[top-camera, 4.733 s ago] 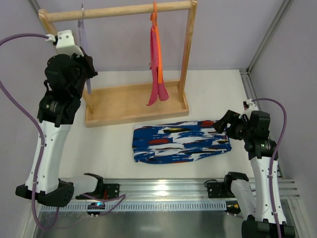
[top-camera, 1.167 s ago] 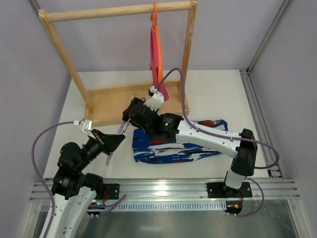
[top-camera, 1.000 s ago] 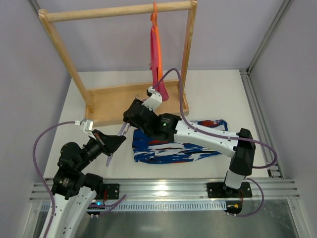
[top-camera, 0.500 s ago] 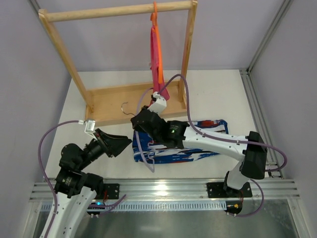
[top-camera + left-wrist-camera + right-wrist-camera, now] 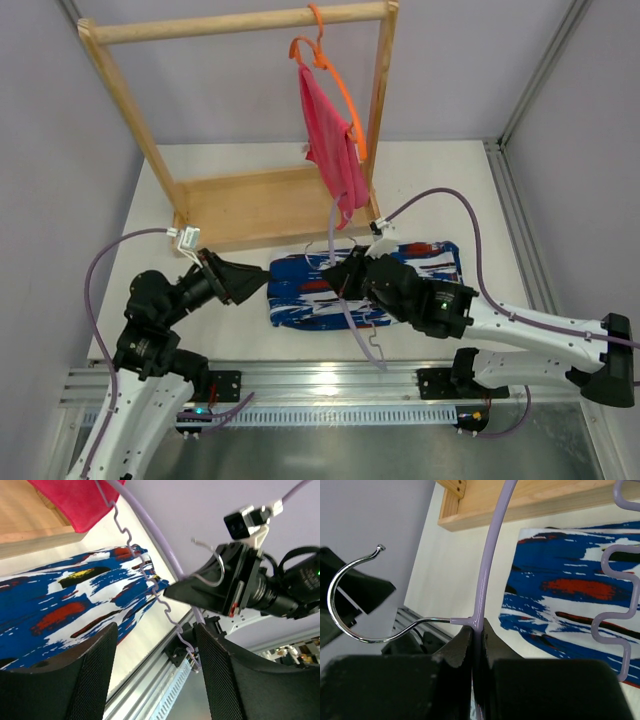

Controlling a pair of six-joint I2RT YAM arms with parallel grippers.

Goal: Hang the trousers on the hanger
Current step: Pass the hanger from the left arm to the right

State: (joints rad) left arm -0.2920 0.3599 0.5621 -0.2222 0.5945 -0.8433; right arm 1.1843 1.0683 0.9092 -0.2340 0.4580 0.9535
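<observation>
The trousers (image 5: 400, 262), in a blue, white, red and black print, lie folded flat on the table in front of the rack. My right gripper (image 5: 342, 284) hovers over their left half, shut on the lilac hanger (image 5: 356, 325) just below its metal hook (image 5: 350, 615). In the right wrist view the jaws (image 5: 477, 636) pinch the hanger (image 5: 490, 555) stem, with the trousers (image 5: 570, 587) beneath. One notched hanger arm (image 5: 150, 582) hangs in the air. My left gripper (image 5: 262, 282) is open beside the trousers' left end, its fingers (image 5: 95, 680) holding nothing.
A wooden rack (image 5: 250, 205) with a tray base stands at the back. An orange hanger (image 5: 340, 75) carrying a pink cloth (image 5: 335, 140) hangs from its rail. A metal rail (image 5: 330, 378) runs along the table's near edge. Grey walls close in left and right.
The hanger passed from my left gripper to my right, which shut on it and drew back right over the trousers. My left gripper opened. The orange hanger with the pink cloth swung round.
</observation>
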